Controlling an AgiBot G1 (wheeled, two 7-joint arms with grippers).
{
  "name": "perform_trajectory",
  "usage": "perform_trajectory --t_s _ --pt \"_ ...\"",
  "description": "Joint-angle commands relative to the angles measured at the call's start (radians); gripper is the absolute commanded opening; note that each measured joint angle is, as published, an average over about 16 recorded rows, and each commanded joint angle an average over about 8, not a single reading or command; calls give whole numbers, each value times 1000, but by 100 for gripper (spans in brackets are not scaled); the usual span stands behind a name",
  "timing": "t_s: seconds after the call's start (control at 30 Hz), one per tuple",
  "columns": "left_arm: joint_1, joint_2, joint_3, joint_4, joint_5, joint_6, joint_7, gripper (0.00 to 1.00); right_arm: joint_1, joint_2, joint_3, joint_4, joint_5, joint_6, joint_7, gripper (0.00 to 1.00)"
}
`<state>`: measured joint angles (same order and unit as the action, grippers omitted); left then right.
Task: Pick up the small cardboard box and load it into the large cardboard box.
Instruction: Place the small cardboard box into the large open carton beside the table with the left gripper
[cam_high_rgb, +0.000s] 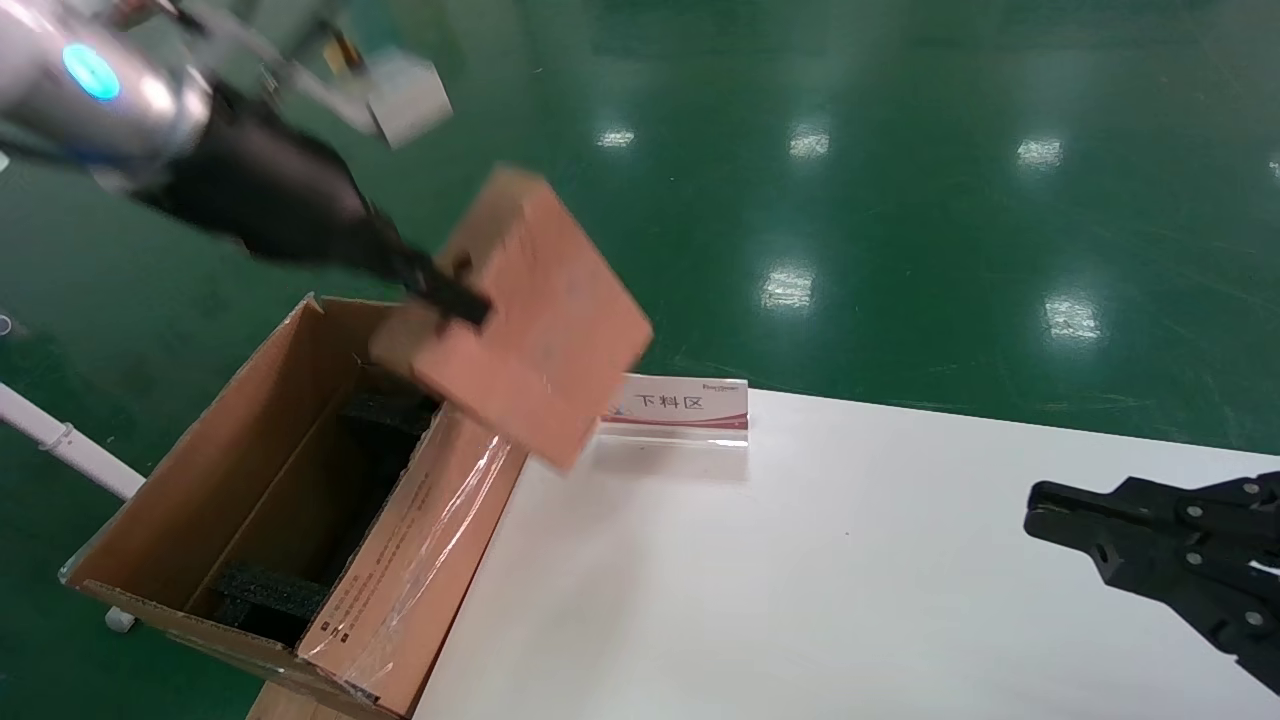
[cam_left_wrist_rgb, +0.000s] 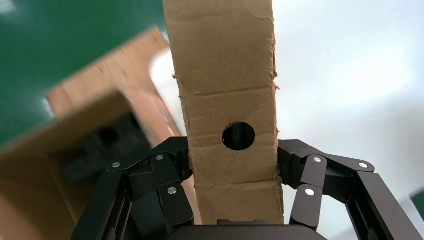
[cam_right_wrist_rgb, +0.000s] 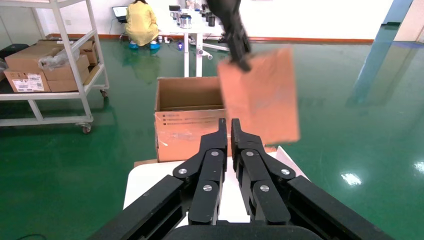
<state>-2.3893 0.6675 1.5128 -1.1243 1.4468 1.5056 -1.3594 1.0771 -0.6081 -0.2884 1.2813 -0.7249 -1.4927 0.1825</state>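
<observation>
My left gripper is shut on the small cardboard box, an orange-brown carton with a round hole on the gripped face. The box hangs tilted in the air over the far right corner of the large cardboard box, which stands open at the table's left edge with black foam blocks inside and shiny tape on its side. In the right wrist view the small box hangs above and in front of the large box. My right gripper is shut and empty over the table at the right.
A white table fills the front right. A small sign with red print stands at its far edge beside the held box. A white pipe lies left of the large box. Shelving with cartons and a person stand far off.
</observation>
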Motion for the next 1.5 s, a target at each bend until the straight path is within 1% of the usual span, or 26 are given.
perform_trajectory --t_s 0.03,0.17,0.33,0.47,0.57,0.7,0.8,0.83,1.07,1.1,1.3,1.5 --pt "-35 -1 -17 41 5 1 24 0 0 0 0 0 0 0 0 0" --pt "-102 15 -16 161 36 45 98 0 0 0 0 0 0 0 0 0" --pt "-180 44 33 310 78 83 210 0 0 0 -1 0 0 0 0 0" --pt "-230 59 110 399 100 91 298 0 0 0 -1 0 1 0 0 0" --pt "-250 65 180 449 104 94 352 0 0 0 -1 0 1 0 -1 0" --pt "-248 66 272 502 85 93 404 0 0 1 -1 0 1 1 -1 0" --pt "-231 63 325 534 53 91 427 0 0 1 -2 0 1 1 -1 0" --pt "-224 63 340 543 42 90 433 0 0 1 -2 0 1 1 -1 6" --pt "-175 61 419 589 -16 81 461 0 0 1 -2 0 1 1 -1 93" --pt "-169 60 427 595 -21 79 464 0 0 1 -2 0 1 1 -1 100" --pt "-131 54 458 627 -44 65 469 0 1 1 -3 0 2 1 -1 100" --pt "-82 55 469 655 -60 38 457 0 1 1 -3 0 2 1 -1 100"
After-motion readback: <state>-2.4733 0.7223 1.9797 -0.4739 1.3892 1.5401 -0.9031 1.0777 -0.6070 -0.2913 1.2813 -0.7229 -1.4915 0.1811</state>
